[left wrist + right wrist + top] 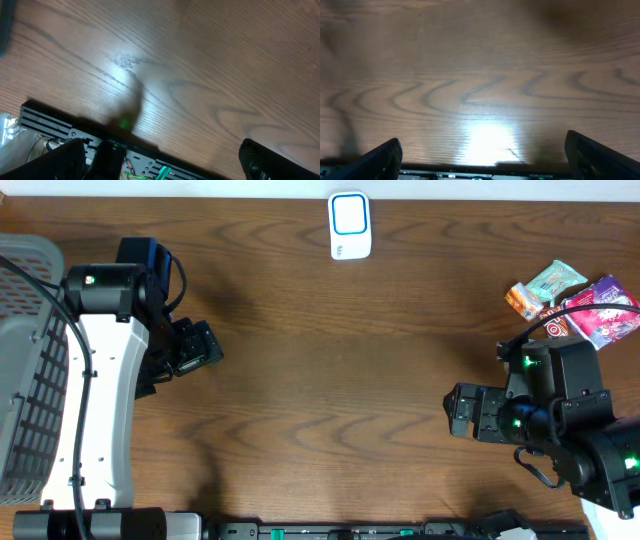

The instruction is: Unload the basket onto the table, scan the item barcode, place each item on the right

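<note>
Dark wooden table (330, 380) below, with left gripper (198, 346) and right gripper (462, 412) both splayed wide, holding nothing. Snack packets (575, 300) heaped at far right edge, scanner (350, 225) top centre. Best to pinch one packet only — barcode left uncovered.

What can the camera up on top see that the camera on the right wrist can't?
Only the overhead view shows the white scanner at the far edge, the snack packets on the right, the grey basket on the left, and much of the left arm and right arm. Only the right wrist view shows the right fingers up close, spread wide with nothing between them, and a bright glare on the wood. Both show the brown wooden table.
</note>
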You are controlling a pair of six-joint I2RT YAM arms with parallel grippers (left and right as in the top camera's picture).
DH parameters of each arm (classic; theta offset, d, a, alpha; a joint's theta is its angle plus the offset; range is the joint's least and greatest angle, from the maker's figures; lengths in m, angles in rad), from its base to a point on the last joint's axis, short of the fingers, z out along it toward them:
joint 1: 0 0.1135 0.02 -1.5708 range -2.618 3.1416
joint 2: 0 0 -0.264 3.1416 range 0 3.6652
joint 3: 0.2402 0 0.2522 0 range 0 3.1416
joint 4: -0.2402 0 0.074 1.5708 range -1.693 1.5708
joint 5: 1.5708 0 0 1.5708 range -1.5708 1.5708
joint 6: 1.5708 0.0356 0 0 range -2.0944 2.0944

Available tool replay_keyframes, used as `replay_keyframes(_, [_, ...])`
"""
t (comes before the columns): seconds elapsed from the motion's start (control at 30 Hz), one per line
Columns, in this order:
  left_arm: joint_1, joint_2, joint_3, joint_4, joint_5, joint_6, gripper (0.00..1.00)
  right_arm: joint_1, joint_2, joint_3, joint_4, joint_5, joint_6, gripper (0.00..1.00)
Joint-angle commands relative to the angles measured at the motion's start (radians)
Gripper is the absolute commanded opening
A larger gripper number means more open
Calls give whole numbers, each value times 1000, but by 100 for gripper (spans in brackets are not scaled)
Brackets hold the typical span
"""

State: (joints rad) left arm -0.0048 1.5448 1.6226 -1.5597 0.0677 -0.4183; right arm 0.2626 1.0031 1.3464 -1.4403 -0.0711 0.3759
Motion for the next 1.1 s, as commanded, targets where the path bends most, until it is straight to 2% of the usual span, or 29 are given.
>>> replay_keyframes(0.0, [2,4,-2,-2,-16,-2,98,5,-2,-2,-3,-14,13,99])
replay_keyframes(0.7, [2,4,-2,-2,-16,-2,98,5,3,-2,-4,-14,13,99])
replay_keyframes(1.07, [2,4,-2,-2,-16,-2,98,-28,-108,-2,-4,-13,12,99])
